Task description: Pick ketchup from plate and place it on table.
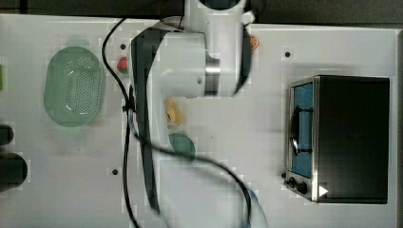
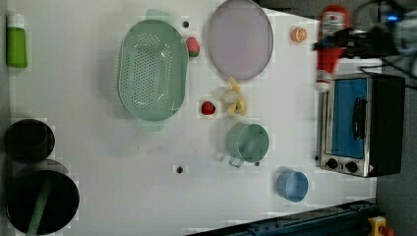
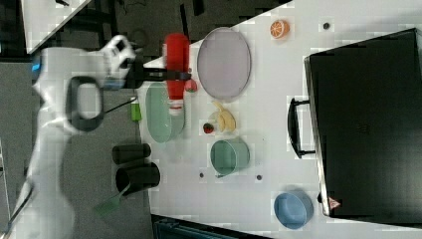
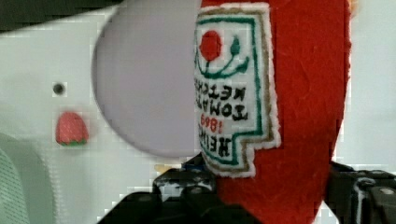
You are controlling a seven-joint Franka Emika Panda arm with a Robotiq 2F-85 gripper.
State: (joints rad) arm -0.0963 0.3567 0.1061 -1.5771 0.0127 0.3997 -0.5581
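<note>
My gripper (image 3: 175, 75) is shut on the ketchup (image 3: 176, 50), a red plush bottle with a white cap end and a white label, and holds it in the air. In the wrist view the ketchup (image 4: 303, 116) rises between the two black fingers (image 4: 182, 191). In the left view the gripper (image 2: 339, 43) holds the ketchup (image 2: 330, 27) up near the table's edge by the oven. The pale mauve plate (image 2: 240, 39) lies bare on the white table (image 2: 98, 147). It is also in the right view (image 3: 224, 62) and behind the bottle in the wrist view (image 4: 144, 93).
A green colander (image 2: 152, 69), a strawberry (image 2: 193, 46), a small red piece (image 2: 208, 107), a banana (image 2: 235, 101), a green cup (image 2: 248, 142), a blue bowl (image 2: 292, 186) and an orange slice (image 2: 298, 34) lie about. A toaster oven (image 2: 361, 125) stands at the left view's right.
</note>
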